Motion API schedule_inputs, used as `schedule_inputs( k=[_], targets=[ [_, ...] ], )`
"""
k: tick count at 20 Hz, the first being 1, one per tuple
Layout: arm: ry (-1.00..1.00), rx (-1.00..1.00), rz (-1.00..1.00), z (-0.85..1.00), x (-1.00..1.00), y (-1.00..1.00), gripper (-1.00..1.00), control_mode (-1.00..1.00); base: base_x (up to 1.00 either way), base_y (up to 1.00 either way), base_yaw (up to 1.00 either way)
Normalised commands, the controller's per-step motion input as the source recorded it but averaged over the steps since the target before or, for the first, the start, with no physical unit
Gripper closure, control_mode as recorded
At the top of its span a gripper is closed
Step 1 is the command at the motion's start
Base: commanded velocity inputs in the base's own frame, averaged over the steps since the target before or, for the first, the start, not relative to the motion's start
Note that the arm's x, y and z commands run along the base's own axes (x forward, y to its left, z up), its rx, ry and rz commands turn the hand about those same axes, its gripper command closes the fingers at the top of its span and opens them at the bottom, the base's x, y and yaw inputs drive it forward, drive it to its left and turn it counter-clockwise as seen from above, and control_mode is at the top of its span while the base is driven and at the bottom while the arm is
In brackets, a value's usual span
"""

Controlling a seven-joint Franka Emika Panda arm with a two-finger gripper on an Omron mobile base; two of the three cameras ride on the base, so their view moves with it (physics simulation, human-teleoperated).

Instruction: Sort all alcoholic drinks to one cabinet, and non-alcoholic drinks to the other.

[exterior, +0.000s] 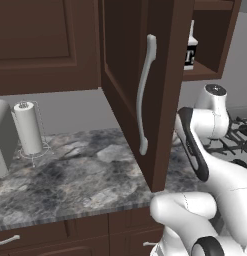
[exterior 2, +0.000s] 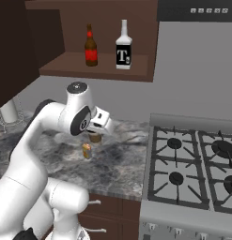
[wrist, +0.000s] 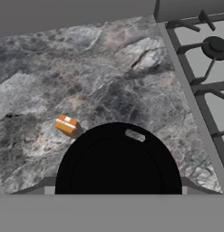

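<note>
Seemingly, gripper (exterior 2: 96,137) clamps the coffee cup (wrist: 118,158) above the bench (exterior 2: 117,159), can (exterior 2: 87,150) just beside; both bottles (exterior 2: 91,46) shelved. Risk: a loose hold drops the cup onto the can

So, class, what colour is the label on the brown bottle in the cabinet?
Red, matching its cap; the brown bottle shows best in the right base view.

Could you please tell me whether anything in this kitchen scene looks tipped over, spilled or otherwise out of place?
No: the small orange can seems to stand upright on the marble counter, judging by the right base view. Both bottles, brown and white, stand upright on the cabinet shelf. Nothing looks spilled.
</note>
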Motion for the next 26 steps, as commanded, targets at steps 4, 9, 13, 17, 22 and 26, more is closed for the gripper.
schedule_inputs(
  k=[4, 9, 13, 17, 22, 26],
  targets=[
    [0.00, 0.00, 0.02, 0.36, -0.34, 0.00, 1.00, -1.00, 0.00, 0.00, 0.00],
    [-0.01, 0.00, 0.04, 0.28, -0.30, 0.00, 1.00, -1.00, 0.00, 0.00, 0.00],
    [-0.07, 0.00, 0.05, 0.23, -0.27, 0.00, 1.00, -1.00, 0.00, 0.00, 0.00],
    [-0.05, -0.01, 0.04, 0.26, -0.28, 0.00, 1.00, -1.00, 0.00, 0.00, 0.00],
    [-0.04, -0.03, 0.03, 0.27, -0.23, 0.02, 1.00, -1.00, 0.00, 0.00, 0.00],
    [-0.04, -0.03, 0.04, 0.30, -0.18, 0.01, 1.00, -1.00, 0.00, 0.00, 0.00]
  ],
)
